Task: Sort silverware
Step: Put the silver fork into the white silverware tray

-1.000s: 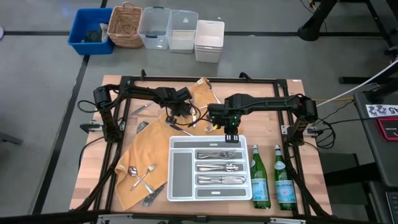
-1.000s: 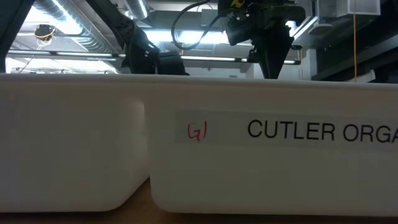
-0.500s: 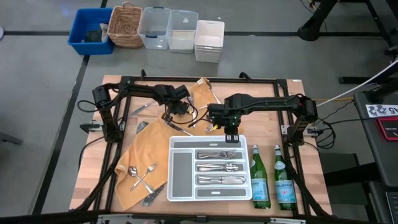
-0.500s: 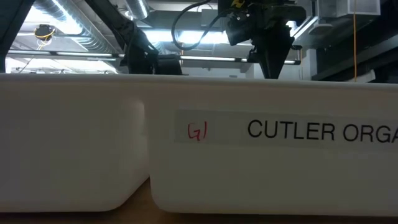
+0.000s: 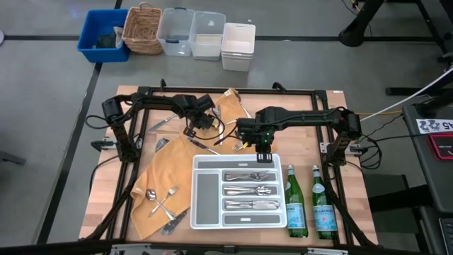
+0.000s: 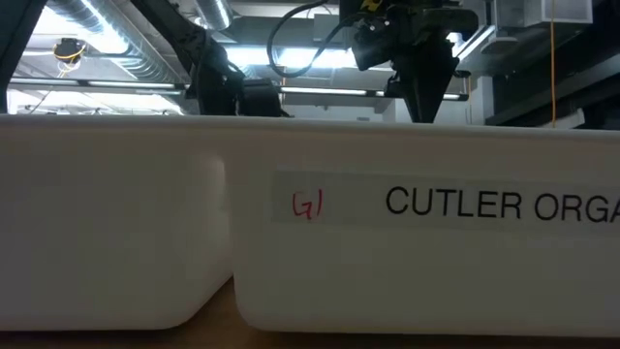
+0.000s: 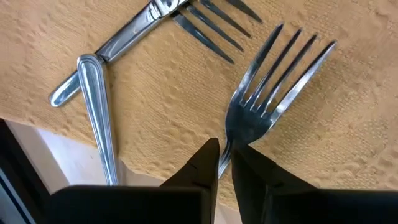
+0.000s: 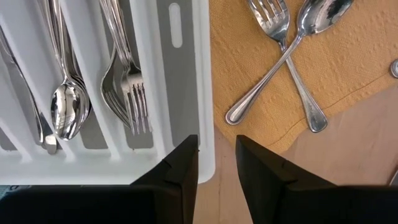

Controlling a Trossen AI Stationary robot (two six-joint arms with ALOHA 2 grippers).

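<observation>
From above, the left gripper (image 5: 200,125) is hovering over the cloth (image 5: 173,170) behind the tray (image 5: 236,163), and the right gripper (image 5: 262,152) is hanging over the tray's back rim. The low view is showing the tray wall, with the arms above it. In the left wrist view, the fingers (image 7: 202,165) are clamped on a fork (image 7: 264,102) lying on the cloth. In the right wrist view, the fingers (image 8: 180,163) are standing apart, holding nothing; spoons (image 8: 67,99) are lying in the tray.

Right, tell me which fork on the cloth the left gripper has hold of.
The left gripper pinches the fork with tines pointing away from it; the other fork lies untouched, crossed over another handle.
</observation>
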